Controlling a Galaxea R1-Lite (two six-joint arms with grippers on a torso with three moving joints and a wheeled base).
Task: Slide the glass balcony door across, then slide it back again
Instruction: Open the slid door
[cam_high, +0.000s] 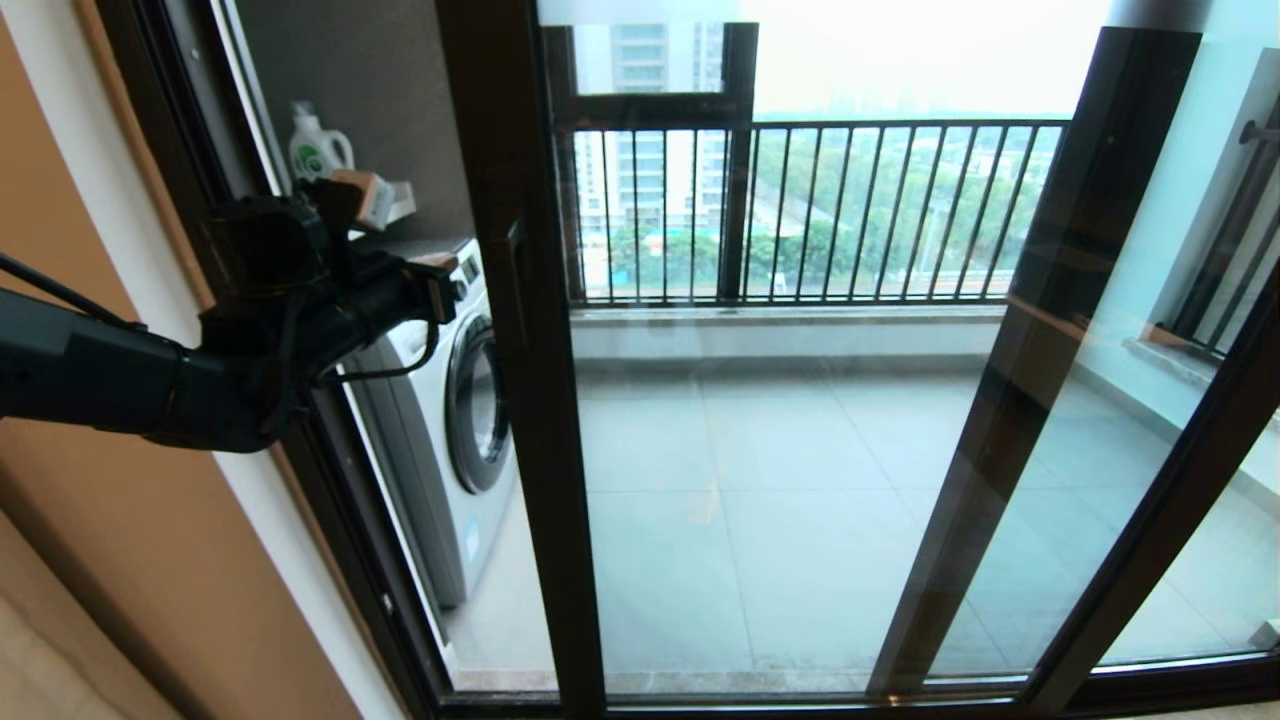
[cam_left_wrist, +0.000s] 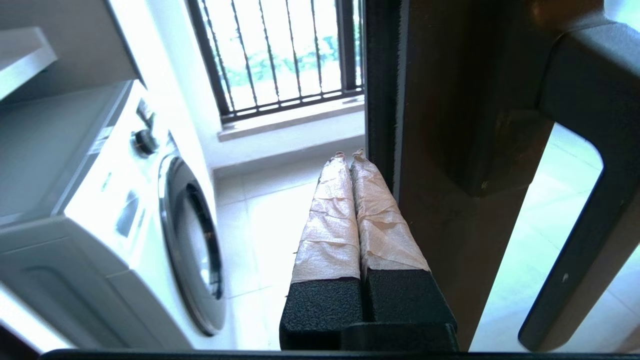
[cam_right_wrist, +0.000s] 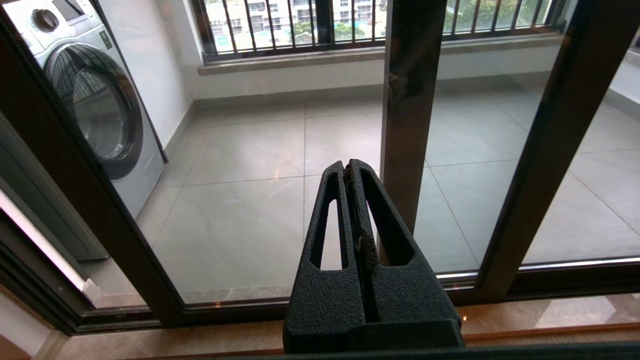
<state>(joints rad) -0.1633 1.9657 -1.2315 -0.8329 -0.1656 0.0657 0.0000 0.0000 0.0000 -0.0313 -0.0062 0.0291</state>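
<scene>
The glass balcony door (cam_high: 525, 420) stands partly slid to the right, leaving an open gap on its left side. Its slim dark handle (cam_high: 516, 262) sits on the left stile and shows close up as a dark bar (cam_left_wrist: 590, 165) in the left wrist view. My left gripper (cam_high: 448, 285) is shut and empty, reaching into the gap. Its taped fingertips (cam_left_wrist: 350, 156) lie right beside the edge of the stile (cam_left_wrist: 430, 150), at handle height. My right gripper (cam_right_wrist: 348, 167) is shut and empty, held low in front of the glass. It is out of the head view.
A white washing machine (cam_high: 450, 420) stands on the balcony behind the gap, with a detergent bottle (cam_high: 318, 145) above it. A second dark-framed pane (cam_high: 1190, 470) is at the right. The black railing (cam_high: 850, 210) lines the far window. The orange wall (cam_high: 100, 520) is at my left.
</scene>
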